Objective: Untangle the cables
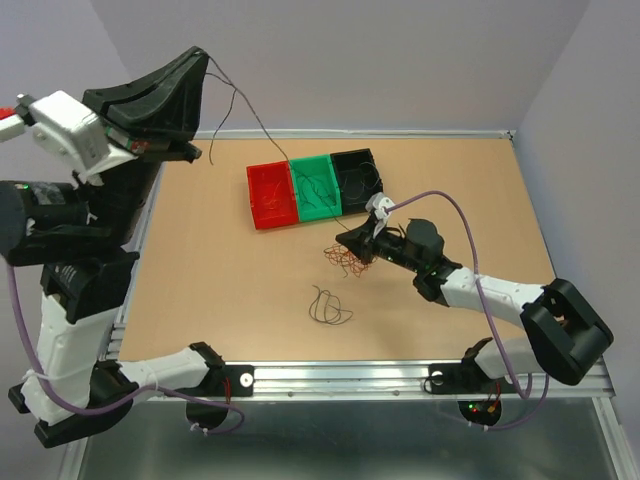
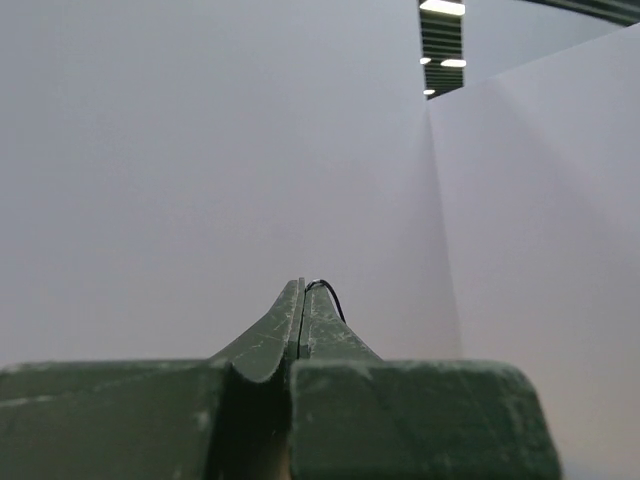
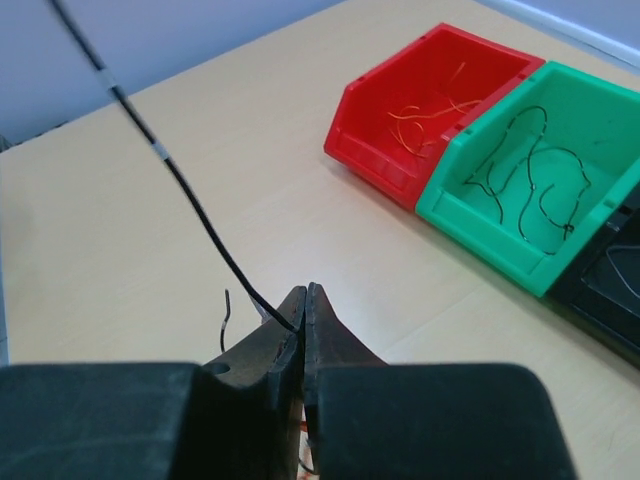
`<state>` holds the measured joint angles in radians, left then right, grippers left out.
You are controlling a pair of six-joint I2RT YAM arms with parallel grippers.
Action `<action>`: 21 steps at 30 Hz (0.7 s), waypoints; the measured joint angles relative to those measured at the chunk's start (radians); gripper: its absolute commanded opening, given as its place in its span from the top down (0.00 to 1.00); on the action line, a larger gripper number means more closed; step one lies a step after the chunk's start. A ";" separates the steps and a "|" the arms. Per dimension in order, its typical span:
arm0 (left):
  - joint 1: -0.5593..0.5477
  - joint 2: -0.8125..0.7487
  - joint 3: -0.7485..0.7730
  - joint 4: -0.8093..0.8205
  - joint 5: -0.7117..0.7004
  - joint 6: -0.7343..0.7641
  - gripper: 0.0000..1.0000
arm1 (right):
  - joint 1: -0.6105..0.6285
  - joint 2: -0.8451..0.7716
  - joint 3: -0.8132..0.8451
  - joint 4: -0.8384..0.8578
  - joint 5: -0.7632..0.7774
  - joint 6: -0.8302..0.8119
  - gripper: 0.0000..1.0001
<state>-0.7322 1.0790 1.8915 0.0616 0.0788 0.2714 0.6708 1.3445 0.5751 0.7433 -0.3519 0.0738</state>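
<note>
Locate the left fingers (image 1: 200, 58) raised high above the far left corner of the counter (image 1: 200, 280), pressed fully together on the end of a thin dark cable (image 1: 250, 108). Confirm in the left wrist view: fingers (image 2: 296, 305) closed flat, with a short black loop of the cable at the tip. Trace the dark cable down and rightward from there, across the green bin (image 1: 318, 187), toward the right fingers (image 1: 345, 242). Note a loose end hanging free below the left fingers.

Find the right fingers low over the counter, just in front of the bins, tips pointing left. Confirm in the right wrist view: fingers (image 3: 300, 312) shut tight, pinching the dark cable (image 3: 190, 190) at the very tip. Follow it taut up and out of view at upper left.

Note the tangle (image 1: 350, 262) of orange-red and brown cables on the counter, directly beside the right fingers. Note one curled cable (image 1: 330, 305), dark, lying apart from the tangle, nearer the arm bases.

Check the bin row: red bin (image 1: 272, 195) holding orange strands, green bin holding dark strands, black bin (image 1: 358, 172) at the right end.
</note>
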 measured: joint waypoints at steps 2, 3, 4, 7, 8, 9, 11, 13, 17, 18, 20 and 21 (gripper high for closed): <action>0.000 0.021 -0.015 0.020 -0.050 0.001 1.00 | 0.000 -0.005 0.017 -0.045 0.016 -0.003 0.95; 0.000 0.037 -0.028 0.030 -0.089 0.001 1.00 | 0.000 -0.007 0.021 -0.068 0.032 -0.003 0.95; 0.000 0.047 -0.045 0.039 -0.118 0.001 1.00 | 0.000 -0.011 0.021 -0.090 0.050 -0.003 0.92; 0.000 0.056 -0.104 0.054 -0.169 0.004 1.00 | 0.000 -0.033 0.021 -0.143 0.077 -0.003 0.85; 0.000 0.067 -0.132 0.051 -0.183 0.006 1.00 | 0.000 -0.046 0.021 -0.157 0.080 -0.002 0.85; 0.000 0.072 -0.157 0.053 -0.190 0.008 1.00 | -0.002 -0.067 0.020 -0.169 0.080 -0.002 0.85; 0.000 0.073 -0.219 0.048 -0.195 0.016 1.00 | -0.002 -0.117 0.019 -0.176 0.075 0.000 0.90; 0.000 0.068 -0.274 0.053 -0.190 0.023 1.00 | -0.002 -0.150 0.018 -0.177 0.070 0.002 0.99; 0.000 0.040 -0.455 0.094 -0.144 0.036 1.00 | -0.002 -0.244 -0.007 -0.174 0.063 0.008 0.99; 0.000 0.034 -0.496 0.101 -0.126 0.039 1.00 | -0.002 -0.260 -0.017 -0.171 0.063 0.008 0.99; 0.001 0.023 -0.602 0.130 -0.074 0.050 1.00 | -0.002 -0.296 -0.039 -0.175 0.063 0.009 0.99; 0.001 0.021 -0.654 0.131 -0.034 0.058 1.00 | -0.002 -0.310 -0.047 -0.175 0.063 0.009 0.99</action>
<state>-0.7315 1.1000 1.2373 0.1928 0.0448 0.3294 0.6693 1.0344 0.5278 0.5678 -0.2886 0.0830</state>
